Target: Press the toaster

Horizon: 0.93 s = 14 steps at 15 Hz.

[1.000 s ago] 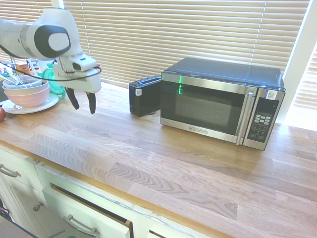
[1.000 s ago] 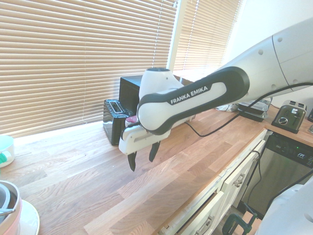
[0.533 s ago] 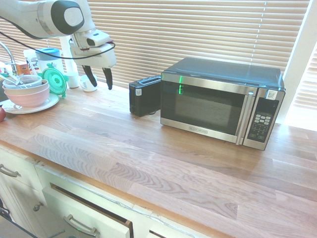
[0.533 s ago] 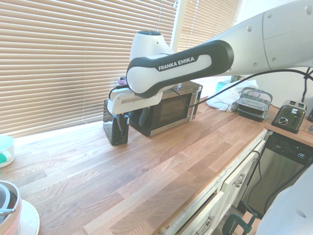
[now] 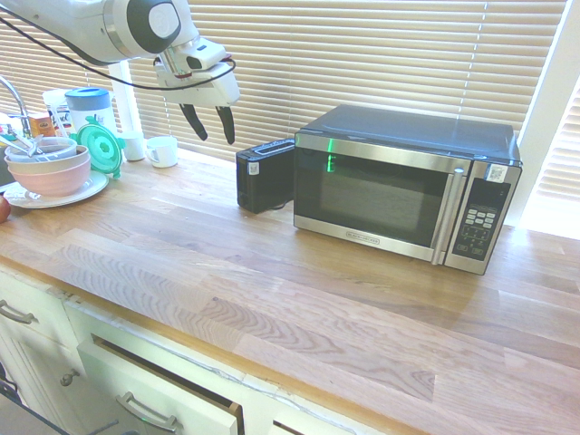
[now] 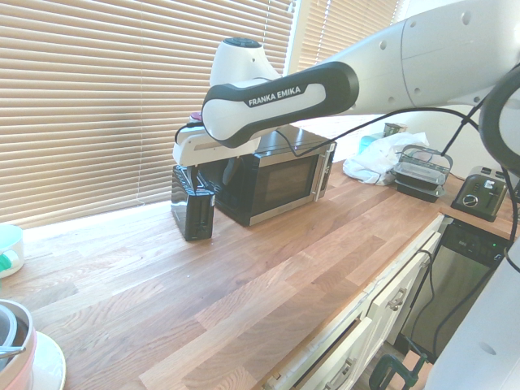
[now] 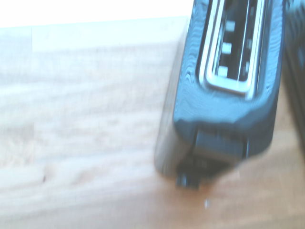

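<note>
The toaster (image 5: 265, 174) is a small black box with a slotted top and a white label on its narrow end, standing on the wooden counter just left of the microwave (image 5: 399, 186). My gripper (image 5: 207, 124) hangs open and empty in the air, above and to the left of the toaster's labelled end, with its fingers pointing down. From the other side, the gripper (image 6: 210, 180) is just over the toaster (image 6: 192, 210). In the wrist view the toaster (image 7: 228, 86) shows blurred from above, with its slot and a dark lever (image 7: 190, 177) at the near end.
Stacked bowls on a plate (image 5: 50, 172), a white mug (image 5: 164, 150) and a green-lidded container (image 5: 98, 145) stand at the counter's left. Window blinds run behind. A steel appliance (image 6: 479, 193) sits far off. A drawer (image 5: 163, 385) below the counter edge is ajar.
The arm has swung the open gripper up and across the counter from near the bowls to a spot over the toaster's end. Nothing else has moved.
</note>
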### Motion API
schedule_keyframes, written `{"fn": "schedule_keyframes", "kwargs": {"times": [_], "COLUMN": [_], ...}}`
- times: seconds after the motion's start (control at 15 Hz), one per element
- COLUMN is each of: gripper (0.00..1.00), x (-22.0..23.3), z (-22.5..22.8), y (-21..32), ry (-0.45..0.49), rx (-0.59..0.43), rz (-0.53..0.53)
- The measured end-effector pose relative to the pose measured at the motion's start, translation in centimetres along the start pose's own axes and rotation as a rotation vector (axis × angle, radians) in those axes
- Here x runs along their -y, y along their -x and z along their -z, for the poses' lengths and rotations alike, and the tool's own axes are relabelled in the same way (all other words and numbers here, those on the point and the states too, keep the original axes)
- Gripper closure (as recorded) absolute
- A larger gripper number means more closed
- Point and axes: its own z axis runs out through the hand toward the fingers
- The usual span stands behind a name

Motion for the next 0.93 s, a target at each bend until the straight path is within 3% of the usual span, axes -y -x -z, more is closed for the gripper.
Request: {"fn": "schedule_keyframes", "kwargs": {"times": [0.13,0.2,0.93], "gripper": [0.00,1.00,1.00], "x": [0.9,1.2,1.5], "z": [-0.6,-0.8,-0.8], "y": [-1.1,-1.4,-1.8], "ry": [-0.003,-0.004,-0.022], "rx": [-0.018,-0.019,-0.029], "rz": [-0.009,-0.010,-0.012]}}
